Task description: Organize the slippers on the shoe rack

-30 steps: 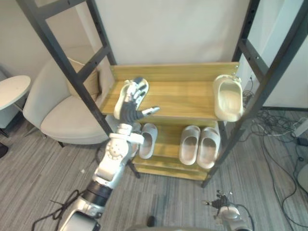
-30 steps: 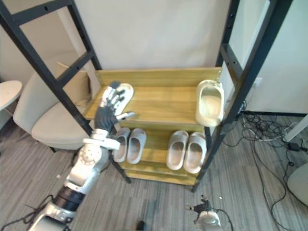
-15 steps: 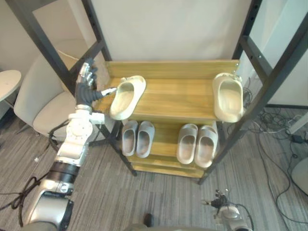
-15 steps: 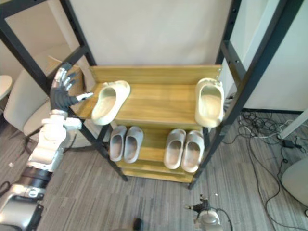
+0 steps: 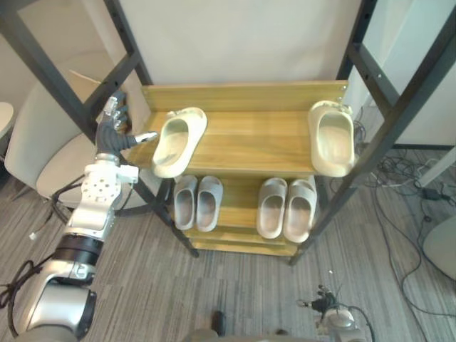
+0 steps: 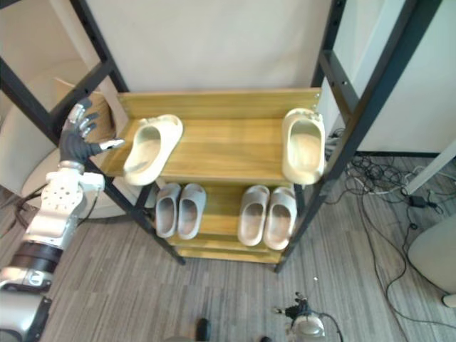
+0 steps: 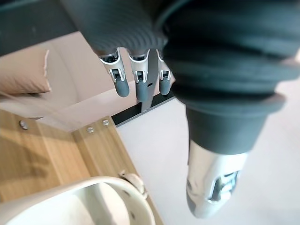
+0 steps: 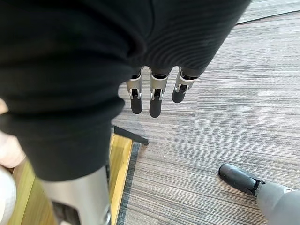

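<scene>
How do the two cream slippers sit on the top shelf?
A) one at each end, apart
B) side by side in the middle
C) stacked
A: the left cream slipper lies at one end of the top shelf, the right cream slipper at the other, bare wood between.
</scene>
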Controlling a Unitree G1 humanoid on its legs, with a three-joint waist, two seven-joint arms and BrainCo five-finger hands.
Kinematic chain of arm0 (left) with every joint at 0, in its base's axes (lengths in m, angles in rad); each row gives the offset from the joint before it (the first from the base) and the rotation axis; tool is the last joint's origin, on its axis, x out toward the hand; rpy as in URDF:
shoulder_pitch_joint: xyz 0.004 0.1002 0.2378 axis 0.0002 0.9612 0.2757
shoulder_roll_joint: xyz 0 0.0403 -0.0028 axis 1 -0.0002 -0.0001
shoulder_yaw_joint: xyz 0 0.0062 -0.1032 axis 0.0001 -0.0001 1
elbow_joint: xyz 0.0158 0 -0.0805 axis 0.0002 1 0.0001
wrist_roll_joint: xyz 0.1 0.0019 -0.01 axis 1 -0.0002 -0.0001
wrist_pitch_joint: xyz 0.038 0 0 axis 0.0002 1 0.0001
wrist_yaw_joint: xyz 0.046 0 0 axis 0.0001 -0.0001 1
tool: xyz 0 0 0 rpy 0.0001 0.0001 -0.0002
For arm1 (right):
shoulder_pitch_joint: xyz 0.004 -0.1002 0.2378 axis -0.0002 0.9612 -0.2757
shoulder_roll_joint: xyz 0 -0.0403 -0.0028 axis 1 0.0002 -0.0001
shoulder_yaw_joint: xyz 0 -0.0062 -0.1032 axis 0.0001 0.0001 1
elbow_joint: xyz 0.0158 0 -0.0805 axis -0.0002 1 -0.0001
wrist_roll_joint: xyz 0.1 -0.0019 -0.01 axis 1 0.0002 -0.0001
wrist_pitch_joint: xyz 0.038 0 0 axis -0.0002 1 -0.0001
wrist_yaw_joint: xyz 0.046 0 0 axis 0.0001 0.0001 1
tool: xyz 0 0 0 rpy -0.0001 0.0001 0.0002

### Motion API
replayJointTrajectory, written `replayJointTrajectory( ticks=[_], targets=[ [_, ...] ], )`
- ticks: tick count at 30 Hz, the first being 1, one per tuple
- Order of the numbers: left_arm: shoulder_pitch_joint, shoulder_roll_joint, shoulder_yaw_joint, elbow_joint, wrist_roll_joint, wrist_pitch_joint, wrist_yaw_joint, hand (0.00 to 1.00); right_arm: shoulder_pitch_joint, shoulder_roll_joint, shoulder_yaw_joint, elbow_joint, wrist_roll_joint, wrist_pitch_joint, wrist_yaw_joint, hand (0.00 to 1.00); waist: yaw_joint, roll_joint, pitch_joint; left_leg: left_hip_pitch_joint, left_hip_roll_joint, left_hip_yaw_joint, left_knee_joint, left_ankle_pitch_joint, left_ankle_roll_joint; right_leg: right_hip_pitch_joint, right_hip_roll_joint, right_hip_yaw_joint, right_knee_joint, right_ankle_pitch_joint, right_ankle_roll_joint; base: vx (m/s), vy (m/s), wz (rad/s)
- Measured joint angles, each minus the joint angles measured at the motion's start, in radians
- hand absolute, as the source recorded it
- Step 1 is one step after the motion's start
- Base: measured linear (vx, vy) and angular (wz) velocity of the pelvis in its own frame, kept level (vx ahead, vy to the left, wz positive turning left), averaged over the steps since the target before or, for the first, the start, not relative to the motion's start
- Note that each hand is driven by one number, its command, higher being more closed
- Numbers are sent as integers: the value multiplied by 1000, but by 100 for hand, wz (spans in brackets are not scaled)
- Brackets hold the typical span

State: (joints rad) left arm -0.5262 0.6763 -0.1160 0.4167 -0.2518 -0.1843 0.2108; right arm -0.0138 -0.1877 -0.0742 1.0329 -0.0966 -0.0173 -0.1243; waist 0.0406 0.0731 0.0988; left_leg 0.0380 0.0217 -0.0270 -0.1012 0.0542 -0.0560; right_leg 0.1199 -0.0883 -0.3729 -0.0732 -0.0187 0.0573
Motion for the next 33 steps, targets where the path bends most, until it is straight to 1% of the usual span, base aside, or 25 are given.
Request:
replayJointTrajectory(
  ticks=[3,8,14,20,24,29,31,33],
  targets=[
    [0,23,-2,9,28,1,-17,0,21,1,0,-35,0,0,1,0,0,0,0,0,3,11,0,-1,-1,-8,1,11,3,1,-2,-23,-1,-11],
    [-3,27,-20,50,65,7,-29,0,39,1,1,-38,0,-1,6,0,0,0,0,-1,7,24,0,-5,-3,-19,1,26,10,2,-2,-22,2,-9],
    [-5,58,-38,98,146,34,-60,0,51,18,1,-46,0,-2,6,0,3,-2,-1,-4,16,55,0,-12,-9,-36,7,56,14,3,-4,9,-1,-15],
    [-17,58,-41,146,234,44,-64,0,61,27,1,-77,0,-5,12,0,1,-2,-1,-4,18,68,0,-13,-10,-37,9,62,14,3,-4,18,-4,-5],
    [-30,58,-44,165,258,45,-63,0,59,31,6,-78,0,-11,23,0,1,-3,-1,-5,20,76,0,-15,-10,-51,10,72,18,4,-5,-17,4,-6],
    [-51,58,-39,197,289,48,-58,0,66,33,8,-84,1,-12,27,0,8,-14,-8,-22,24,105,0,-16,-9,-86,10,105,37,5,-7,-11,13,-17],
    [-76,58,-39,216,295,61,-58,0,78,37,8,-105,3,-12,27,0,7,-23,-10,-20,24,114,0,-18,-7,-89,10,112,37,6,-8,3,13,-15],
    [-87,61,-38,238,307,64,-57,0,93,42,8,-118,19,-15,27,0,7,-29,-14,-21,25,130,0,-20,-8,-103,10,125,40,7,-8,0,16,-20]
  ],
)
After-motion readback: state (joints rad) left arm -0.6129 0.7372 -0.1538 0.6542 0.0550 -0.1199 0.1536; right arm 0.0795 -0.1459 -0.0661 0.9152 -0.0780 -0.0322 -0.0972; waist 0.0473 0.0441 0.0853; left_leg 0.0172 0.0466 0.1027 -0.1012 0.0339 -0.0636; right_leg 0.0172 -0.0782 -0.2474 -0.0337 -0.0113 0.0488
